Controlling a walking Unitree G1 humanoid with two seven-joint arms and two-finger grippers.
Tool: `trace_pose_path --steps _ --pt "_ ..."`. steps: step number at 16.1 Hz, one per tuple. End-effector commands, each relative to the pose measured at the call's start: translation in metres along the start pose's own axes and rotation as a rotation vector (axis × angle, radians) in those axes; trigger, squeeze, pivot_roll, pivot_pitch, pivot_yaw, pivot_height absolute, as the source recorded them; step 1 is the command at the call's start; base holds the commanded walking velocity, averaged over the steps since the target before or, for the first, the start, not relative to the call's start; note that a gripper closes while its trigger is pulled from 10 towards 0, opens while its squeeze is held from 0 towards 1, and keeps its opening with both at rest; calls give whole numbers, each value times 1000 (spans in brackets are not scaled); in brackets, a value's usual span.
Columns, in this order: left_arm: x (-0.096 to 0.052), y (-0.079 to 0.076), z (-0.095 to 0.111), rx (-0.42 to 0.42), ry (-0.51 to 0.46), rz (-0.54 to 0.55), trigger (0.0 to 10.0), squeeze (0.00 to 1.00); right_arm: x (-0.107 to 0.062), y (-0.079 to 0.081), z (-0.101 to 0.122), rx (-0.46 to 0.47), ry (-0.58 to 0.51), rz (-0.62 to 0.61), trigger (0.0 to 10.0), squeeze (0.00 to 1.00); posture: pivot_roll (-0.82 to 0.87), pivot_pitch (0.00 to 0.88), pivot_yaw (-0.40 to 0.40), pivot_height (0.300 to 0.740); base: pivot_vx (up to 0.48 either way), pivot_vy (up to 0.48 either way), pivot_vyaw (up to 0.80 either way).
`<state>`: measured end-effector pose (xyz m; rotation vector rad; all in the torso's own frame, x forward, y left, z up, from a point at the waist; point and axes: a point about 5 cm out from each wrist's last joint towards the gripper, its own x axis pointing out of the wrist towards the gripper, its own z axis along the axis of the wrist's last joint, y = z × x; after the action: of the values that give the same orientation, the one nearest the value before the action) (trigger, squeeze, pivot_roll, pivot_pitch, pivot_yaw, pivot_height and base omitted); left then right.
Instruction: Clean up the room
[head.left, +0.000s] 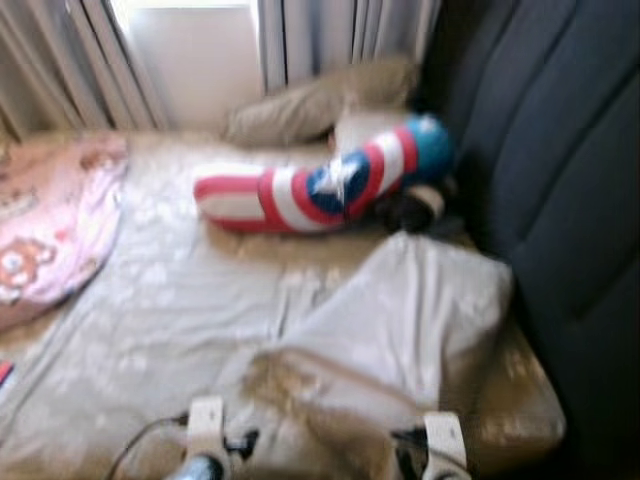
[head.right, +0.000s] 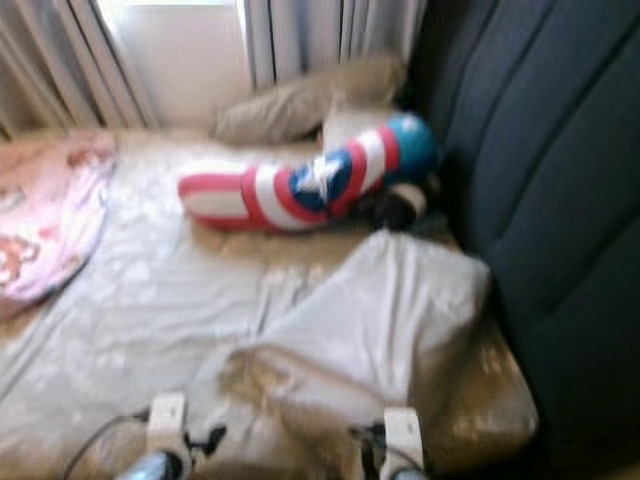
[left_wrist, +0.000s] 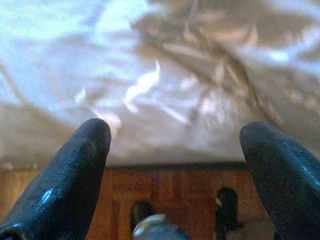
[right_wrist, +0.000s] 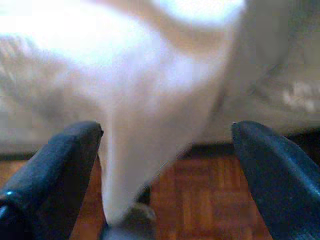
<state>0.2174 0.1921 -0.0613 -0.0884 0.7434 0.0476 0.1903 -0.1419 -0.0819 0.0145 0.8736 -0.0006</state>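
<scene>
Reaching forward low over the near edge of the bed (head.left: 150, 330), both arms showed at the bottom of the head view, their wrists well apart and level. The left gripper (left_wrist: 177, 150) had its two black fingers (left_wrist: 75, 170) spread wide, with nothing between them; crumpled grey sheet (left_wrist: 165, 85) lay just ahead and wooden floor (left_wrist: 165, 190) below. The right gripper (right_wrist: 165, 150) was spread just as wide, and a hanging fold of pale cloth (right_wrist: 145, 150) dropped down between its fingers (right_wrist: 60, 160); whether either finger touched it I could not tell, the picture being blurred. On the bed lay one long cushion (head.left: 320, 185) striped red, white and blue with a star, curved near the far right corner. Two pillows could be counted: a tan one (head.left: 310, 105) behind the cushion by the curtains (head.left: 340, 30), and a large pale grey one (head.left: 420, 310) near the arms on the right. One pink blanket (head.left: 50, 230) lay at the left edge. A small dark thing (head.left: 415, 208) sat just beside the cushion's blue end, too blurred to name. One dark padded headboard (head.left: 560, 150) rose on the right.
</scene>
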Motion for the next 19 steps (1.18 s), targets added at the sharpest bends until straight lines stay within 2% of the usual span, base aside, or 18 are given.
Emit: trace_pose_path --steps 1,2,7,11,12,13,16,19 --pt "-2 10 -2 -3 0 29 10000 0 0 9 0 10 -5 19 10000 0 3 0 -34 740 0 0 0" --pt "-2 10 1 -1 -11 29 10000 0 0 9 0 21 -15 15 10000 0 4 0 -34 740 0 0 0" --pt "4 10 49 15 -234 11 10000 0 -4 8 3 218 -134 -11 10000 0 2 0 -29 740 0 0 0" --pt "3 5 74 20 -367 -27 10000 0 -6 9 8 217 -205 6 10000 0 -10 0 -24 740 0 0 0" --pt "3 2 81 23 -409 -45 10000 0 1 -33 82 220 -414 -36 10000 0 -17 0 -20 740 0 0 0" --pt "2 -1 84 26 -430 -58 10000 0 1 -39 95 208 -444 -43 10000 0 -12 0 -22 740 0 0 0" --pt "2 -9 94 14 -475 -89 10000 0 1 -38 93 217 -447 -53 10000 0 -3 2 -23 740 0 0 0" --pt "4 -17 92 25 -453 -119 10000 0 2 -30 91 188 -436 -6 10000 0 -14 4 -24 740 0 0 0"
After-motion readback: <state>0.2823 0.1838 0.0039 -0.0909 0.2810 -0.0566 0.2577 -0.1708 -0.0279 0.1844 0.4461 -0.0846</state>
